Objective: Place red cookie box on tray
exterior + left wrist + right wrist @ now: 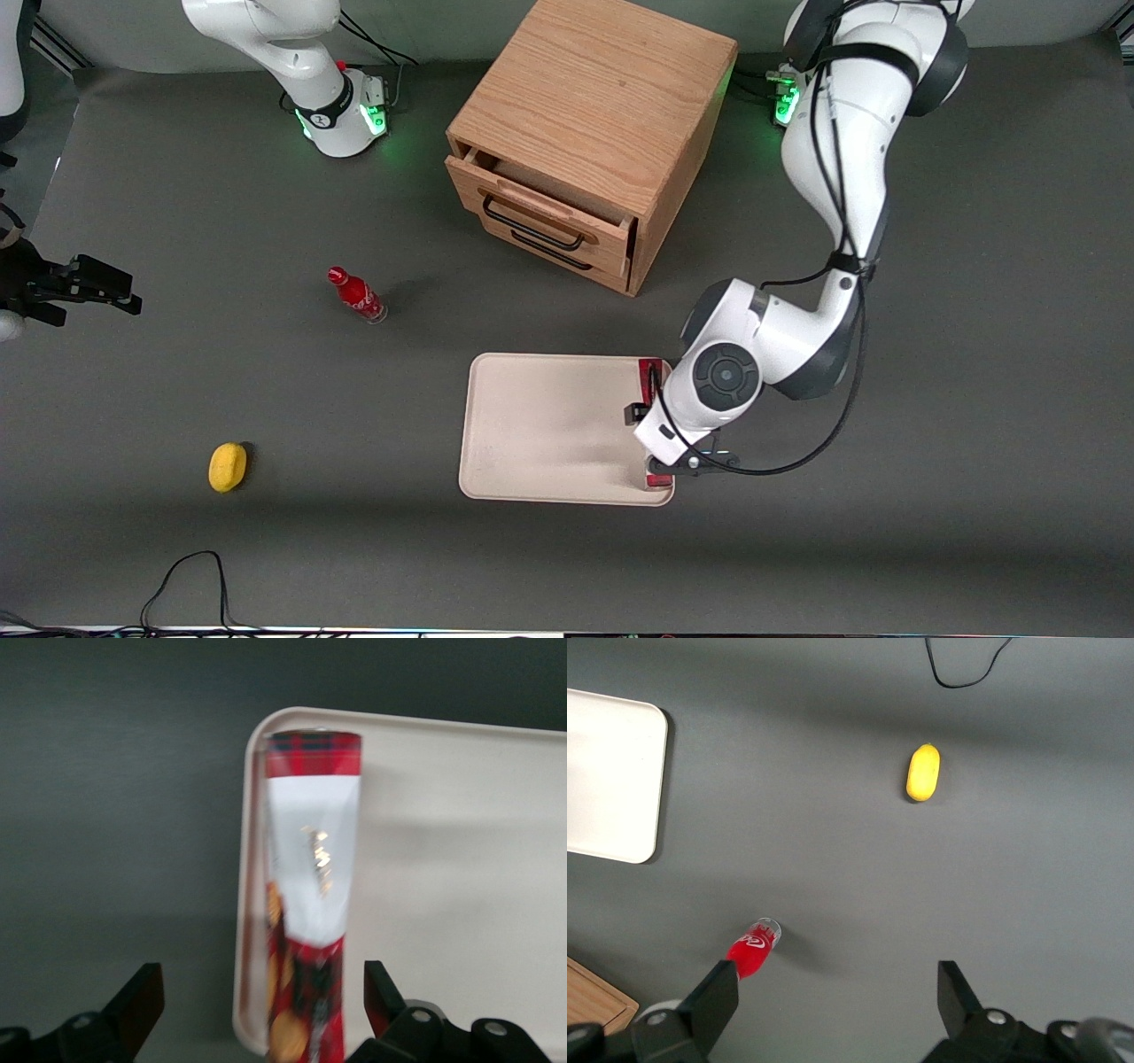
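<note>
Beige and flat, the tray lies on the dark grey table in the front view, nearer the camera than the wooden drawer cabinet, whose top drawer stands slightly open. The red cookie box lies along the tray's short edge at the working arm's end, only its two ends peeking out from under the wrist; the gripper hangs directly over it. A small red bottle stands upright toward the parked arm's end of the table, and a yellow lemon-like object lies nearer the camera than the bottle. From the left wrist view, the red cookie box rests inside the tray, just beside its rim, white panel up. The gripper is spread wide, its fingers standing clear of the carton on either side, touching nothing. From the right wrist view, the tray's corner, the bottle and the yellow object lie well apart.
</note>
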